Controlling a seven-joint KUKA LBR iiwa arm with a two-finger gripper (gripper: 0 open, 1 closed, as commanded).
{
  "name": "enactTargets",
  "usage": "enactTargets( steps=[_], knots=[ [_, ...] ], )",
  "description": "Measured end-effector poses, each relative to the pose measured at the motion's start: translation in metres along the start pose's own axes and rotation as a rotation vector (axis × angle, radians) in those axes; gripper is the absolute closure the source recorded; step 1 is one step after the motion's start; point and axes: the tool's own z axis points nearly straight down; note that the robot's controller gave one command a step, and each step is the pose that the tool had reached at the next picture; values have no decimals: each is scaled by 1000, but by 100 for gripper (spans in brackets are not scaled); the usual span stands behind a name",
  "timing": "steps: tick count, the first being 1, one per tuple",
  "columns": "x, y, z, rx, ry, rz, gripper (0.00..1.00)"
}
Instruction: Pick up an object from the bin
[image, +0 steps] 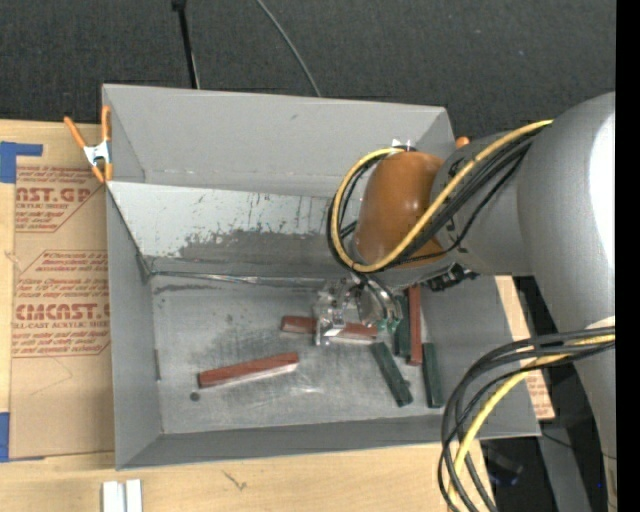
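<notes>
The arm (570, 200) is reaching into the grey bin (200, 150) from the right, and its orange cover (395, 205) is hanging over the right half of the bin floor. Below the cover, the pincer (338, 322) is sitting low, close to the floor near the middle of the bin. It is standing right over a short brown stick (296, 324), whose left end is poking out to the left of the metal. A reddish bit is also showing on the pincer's right side, and it may be the same stick or a second one.

Whether the pincer is released or clenched cannot be told here, since its own metal is hiding the tips. No grasp can be claimed.

A long brown stick (248, 371) is lying apart, lower left on the floor. A few dark green sticks (392, 375) and a red stick (413, 320) are lying near the right wall, just beside the pincer.

By the look of it, the approach is mostly done. The short brown stick is lying flat on the floor, not yet raised. Closing securely on it and lifting it clear of the bin are what is left.
</notes>
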Motion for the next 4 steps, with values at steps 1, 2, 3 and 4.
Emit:
enactTargets(
  steps=[1, 2, 3, 4],
  knots=[
    [0, 0, 0, 0, 0, 0, 100],
    [2, -1, -7, 0, 3, -3, 100],
    [32, -19, -18, 1, -12, -222, 100],
    [-1, 35, -158, -1, -7, -87, 100]
  ],
)
